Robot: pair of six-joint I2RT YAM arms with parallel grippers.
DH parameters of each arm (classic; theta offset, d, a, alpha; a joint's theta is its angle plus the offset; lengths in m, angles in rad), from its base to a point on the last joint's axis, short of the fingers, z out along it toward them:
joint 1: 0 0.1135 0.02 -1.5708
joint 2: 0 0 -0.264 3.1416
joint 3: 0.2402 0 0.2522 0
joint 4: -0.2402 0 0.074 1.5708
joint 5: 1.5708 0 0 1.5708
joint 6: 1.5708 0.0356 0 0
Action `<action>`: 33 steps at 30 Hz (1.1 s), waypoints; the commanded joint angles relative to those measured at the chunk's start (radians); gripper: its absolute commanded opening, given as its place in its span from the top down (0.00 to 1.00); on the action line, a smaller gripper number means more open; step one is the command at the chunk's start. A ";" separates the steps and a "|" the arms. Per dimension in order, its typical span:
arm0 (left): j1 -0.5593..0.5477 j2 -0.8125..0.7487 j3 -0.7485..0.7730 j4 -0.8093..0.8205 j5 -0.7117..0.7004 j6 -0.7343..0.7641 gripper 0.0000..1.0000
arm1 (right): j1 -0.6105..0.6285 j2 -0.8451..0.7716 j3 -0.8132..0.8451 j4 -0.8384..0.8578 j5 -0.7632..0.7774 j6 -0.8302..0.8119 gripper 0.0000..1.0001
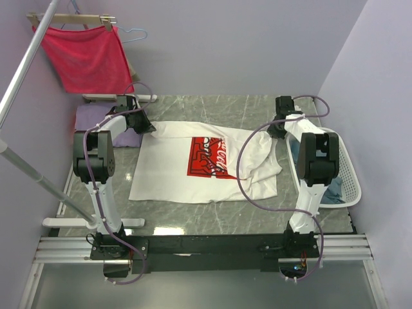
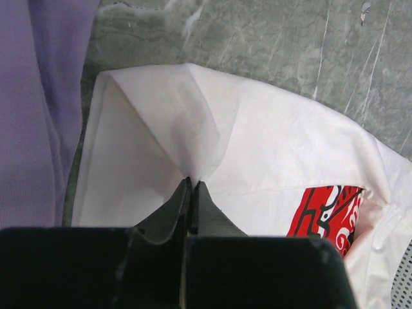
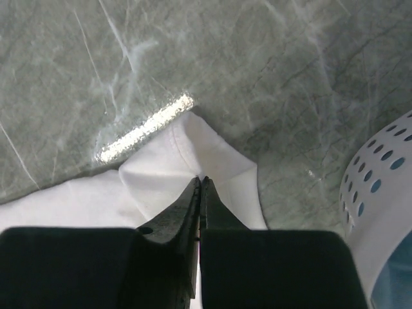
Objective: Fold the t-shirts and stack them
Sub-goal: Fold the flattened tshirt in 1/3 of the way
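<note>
From the top camera, the white t-shirt [image 1: 174, 170] is lying spread on the tabletop [image 1: 212, 222] between the arms. Its red print [image 1: 209, 158] is facing up and its right side is bunching in folds. The left pincer [image 1: 152, 129] is sitting at the shirt's far left corner, and the right pincer [image 1: 277, 134] at its far right corner. The lavender t-shirt [image 1: 96, 122] is resting just beside the white one, by the left arm. The grey-blue t-shirt [image 1: 335, 190] is lying in the white basket [image 1: 351, 170] on the right.

In the left wrist view, the left pincer's jaws are pressing together on a pinch of white cloth, with creases running toward the tips.

In the right wrist view, the right pincer is likewise clamping a white corner, with the basket near.
</note>
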 commanded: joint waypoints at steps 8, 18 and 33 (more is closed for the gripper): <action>0.002 0.000 0.039 -0.013 -0.004 0.027 0.99 | -0.081 0.047 0.254 -0.052 0.171 -0.011 1.00; 0.002 0.024 0.056 -0.016 -0.014 0.041 0.99 | -0.094 0.178 0.416 -0.096 0.257 -0.018 1.00; 0.002 -0.089 -0.008 0.110 -0.011 0.030 0.01 | -0.094 -0.037 0.317 0.008 0.194 -0.084 0.15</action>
